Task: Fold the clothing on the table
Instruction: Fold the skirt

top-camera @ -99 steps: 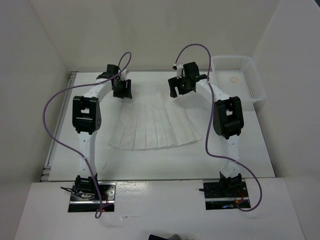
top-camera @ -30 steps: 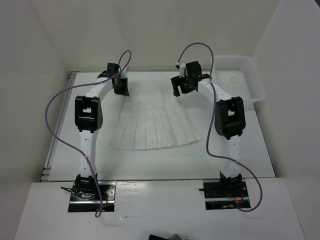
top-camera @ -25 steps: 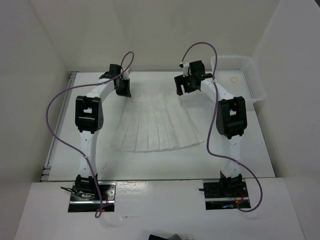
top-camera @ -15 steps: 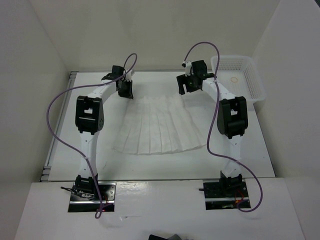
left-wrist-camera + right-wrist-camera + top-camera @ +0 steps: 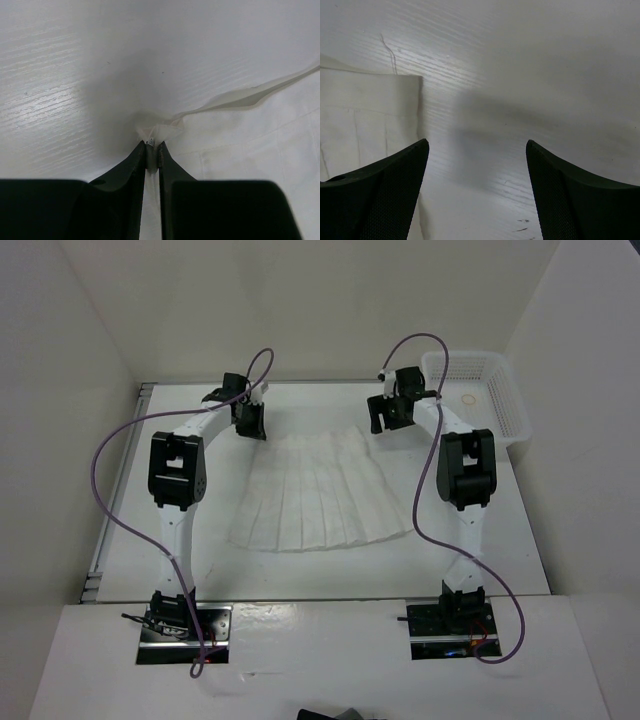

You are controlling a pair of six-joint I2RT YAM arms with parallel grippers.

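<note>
- While my left jaws pinch the upper-left waist corner of the skirt, I'm setting up the fold.
- Right jaws wide, empty; next, I'd say, grab the opposite waist corner.

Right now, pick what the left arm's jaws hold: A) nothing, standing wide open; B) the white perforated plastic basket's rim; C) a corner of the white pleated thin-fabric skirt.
C: the left wrist view shows the left jaws closed on a bunched corner of the white pleated skirt.
</note>
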